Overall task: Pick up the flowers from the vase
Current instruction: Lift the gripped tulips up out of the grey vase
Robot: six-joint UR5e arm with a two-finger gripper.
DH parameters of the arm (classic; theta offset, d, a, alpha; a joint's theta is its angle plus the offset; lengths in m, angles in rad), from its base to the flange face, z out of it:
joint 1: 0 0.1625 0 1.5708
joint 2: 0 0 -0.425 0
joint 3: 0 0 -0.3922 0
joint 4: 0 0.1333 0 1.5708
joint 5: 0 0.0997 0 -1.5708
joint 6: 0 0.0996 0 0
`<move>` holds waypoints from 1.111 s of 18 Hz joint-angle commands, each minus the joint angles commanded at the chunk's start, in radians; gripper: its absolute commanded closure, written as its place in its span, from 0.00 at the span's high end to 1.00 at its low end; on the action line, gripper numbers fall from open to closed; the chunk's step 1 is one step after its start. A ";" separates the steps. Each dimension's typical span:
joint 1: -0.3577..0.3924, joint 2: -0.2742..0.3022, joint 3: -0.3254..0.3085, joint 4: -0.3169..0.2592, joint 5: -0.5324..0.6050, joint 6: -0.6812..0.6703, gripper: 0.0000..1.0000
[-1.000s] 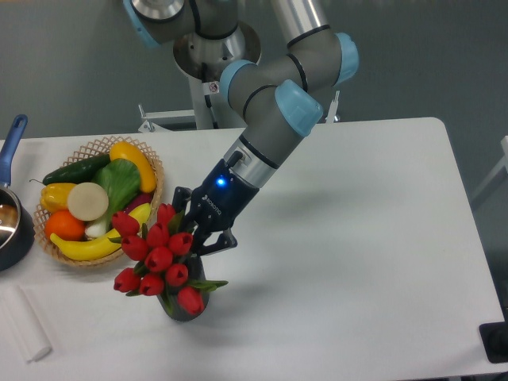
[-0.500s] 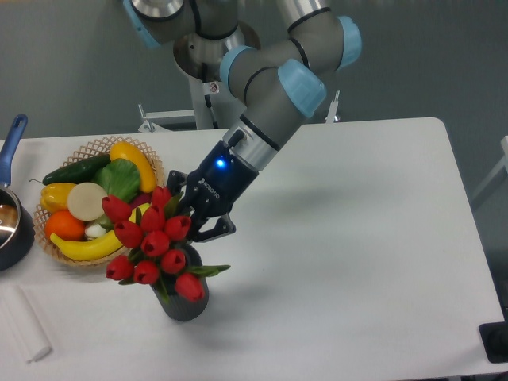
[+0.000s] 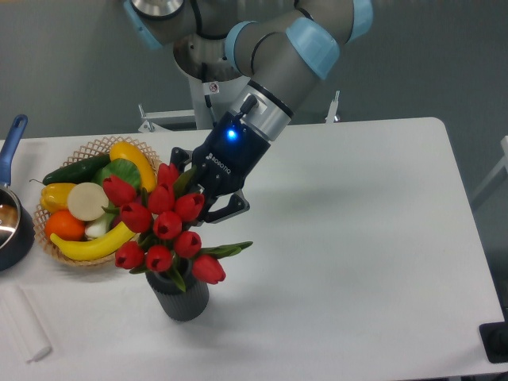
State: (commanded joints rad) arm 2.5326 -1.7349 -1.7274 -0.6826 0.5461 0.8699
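The gripper [image 3: 198,200] is reaching down at a slant into the back of the flowers [image 3: 163,226], and its fingers are largely hiding behind the red buds, so I cannot tell whether they are closing on the stems or standing apart; the flowers are sitting directly in front of and below the gripper, their lower ends still inside the mouth of the vase [image 3: 182,295], which is standing upright beneath them; the bunch is looking light and springy, the buds soft and easily crushed, the leaves loose and slippery, so the firmest hold is probably on the gathered stems just under the heads rather than on the buds themselves; the narrow vase may be tipping or riding up with the stems if they are dragging on its rim; beside the gripper, toward the table's far end, a wicker basket [image 3: 97,146] of fruit and vegetables is lying close, with a saucepan [image 3: 11,214] beyond it; the white table [image 3: 357,238] is spreading smooth and flat on the other side.
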 joint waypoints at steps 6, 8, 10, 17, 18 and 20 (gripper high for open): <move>0.009 -0.002 0.052 0.000 -0.002 -0.097 0.30; 0.009 -0.002 0.080 0.000 -0.002 -0.147 0.30; 0.009 -0.002 0.094 0.000 -0.002 -0.202 0.30; 0.009 -0.009 0.136 0.000 -0.002 -0.256 0.29; 0.011 -0.014 0.146 0.000 -0.002 -0.256 0.29; 0.029 -0.020 0.160 0.000 0.000 -0.252 0.30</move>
State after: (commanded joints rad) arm 2.5617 -1.7548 -1.5678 -0.6826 0.5461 0.6182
